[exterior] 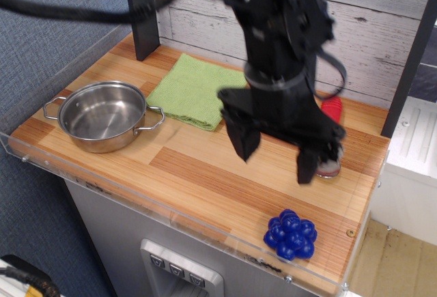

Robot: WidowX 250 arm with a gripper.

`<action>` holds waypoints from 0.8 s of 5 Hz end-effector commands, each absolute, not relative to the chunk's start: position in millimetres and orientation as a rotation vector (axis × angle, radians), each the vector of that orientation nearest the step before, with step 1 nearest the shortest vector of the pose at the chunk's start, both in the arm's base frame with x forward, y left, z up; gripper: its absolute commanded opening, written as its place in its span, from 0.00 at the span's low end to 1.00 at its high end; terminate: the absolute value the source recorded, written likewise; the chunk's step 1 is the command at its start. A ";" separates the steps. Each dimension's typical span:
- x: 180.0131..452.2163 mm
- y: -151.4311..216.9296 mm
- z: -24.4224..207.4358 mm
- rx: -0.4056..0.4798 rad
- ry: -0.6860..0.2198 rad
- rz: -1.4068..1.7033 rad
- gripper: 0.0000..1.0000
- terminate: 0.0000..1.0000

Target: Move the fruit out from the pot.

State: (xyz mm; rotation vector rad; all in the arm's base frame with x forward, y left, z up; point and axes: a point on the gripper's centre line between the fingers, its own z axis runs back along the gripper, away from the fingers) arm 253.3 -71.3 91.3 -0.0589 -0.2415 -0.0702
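Note:
The fruit (291, 234), a bunch of glossy deep-blue balls, lies on the wooden table near the front right corner, free of the gripper. The pot (102, 115), shallow shiny steel with two loop handles, stands empty at the left end of the table. My gripper (275, 151) is open and empty, its two black fingers spread wide, raised above the table well up from the fruit.
A green cloth (194, 91) lies flat behind the pot. A red-handled metal spoon (330, 116) lies at the right, partly hidden by the arm. A clear plastic rim (136, 198) runs along the table's front edge. A black post (143, 27) stands at the back left.

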 end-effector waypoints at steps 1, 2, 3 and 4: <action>234.2 -24.4 126.3 -0.019 -0.274 0.014 1.00 0.00; 223.5 -11.5 134.3 -0.046 -0.289 0.044 1.00 0.00; 212.5 -10.5 147.4 -0.084 -0.333 0.021 1.00 0.00; 201.5 -9.9 160.3 -0.115 -0.406 0.009 1.00 0.00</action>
